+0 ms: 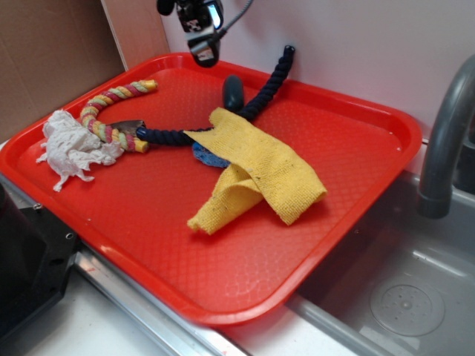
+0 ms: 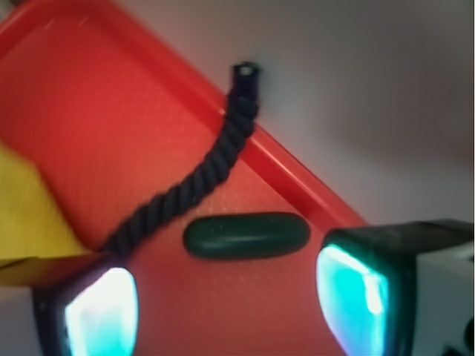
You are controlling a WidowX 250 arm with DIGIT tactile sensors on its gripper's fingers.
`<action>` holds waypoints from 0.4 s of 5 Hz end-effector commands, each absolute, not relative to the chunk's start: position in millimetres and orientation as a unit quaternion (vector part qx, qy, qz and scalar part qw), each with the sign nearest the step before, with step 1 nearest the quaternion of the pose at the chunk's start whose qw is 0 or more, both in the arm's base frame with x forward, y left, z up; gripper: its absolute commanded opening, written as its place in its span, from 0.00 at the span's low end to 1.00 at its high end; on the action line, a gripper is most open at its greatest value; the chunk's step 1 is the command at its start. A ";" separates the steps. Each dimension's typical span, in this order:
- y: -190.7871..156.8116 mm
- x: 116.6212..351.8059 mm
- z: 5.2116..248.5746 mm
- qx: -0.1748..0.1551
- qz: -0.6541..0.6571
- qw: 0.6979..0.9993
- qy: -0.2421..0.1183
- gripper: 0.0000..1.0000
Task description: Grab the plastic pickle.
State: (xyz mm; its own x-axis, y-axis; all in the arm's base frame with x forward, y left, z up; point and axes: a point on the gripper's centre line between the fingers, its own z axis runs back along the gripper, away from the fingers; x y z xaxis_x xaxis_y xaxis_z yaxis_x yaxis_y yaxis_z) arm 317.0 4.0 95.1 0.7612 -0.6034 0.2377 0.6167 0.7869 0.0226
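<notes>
The plastic pickle [image 1: 233, 93] [image 2: 247, 236] is a small glossy dark green oval lying flat on the red tray [image 1: 148, 222] [image 2: 96, 96] near its back rim, beside the navy twisted rope [image 1: 269, 85] [image 2: 200, 182]. My gripper [image 1: 202, 44] [image 2: 226, 304] hangs above the tray's back edge, over and slightly short of the pickle. Both glowing cyan pads [image 2: 100, 311] stand wide apart, with bare tray between them and the pickle lying crosswise just beyond the gap. Nothing is held.
A crumpled yellow cloth [image 1: 256, 174] [image 2: 26, 211] lies mid-tray over a flat blue piece [image 1: 208, 157]. A pink-yellow rope [image 1: 111, 111] and white rag [image 1: 70, 144] sit at the left. The wall rises right behind the tray. A grey faucet [image 1: 445, 126] and sink [image 1: 401, 297] lie right.
</notes>
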 end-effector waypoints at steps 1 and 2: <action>7.2 326.4 82.4 -0.031 -0.079 0.982 -0.170 1.00; 9.3 338.5 69.1 0.034 0.035 0.990 -0.134 1.00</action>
State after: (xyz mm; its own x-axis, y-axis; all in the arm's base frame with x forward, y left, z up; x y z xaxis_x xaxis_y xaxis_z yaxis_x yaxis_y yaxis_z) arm 325.4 11.8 50.6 0.9741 0.0903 0.2074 -0.1043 0.9929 0.0574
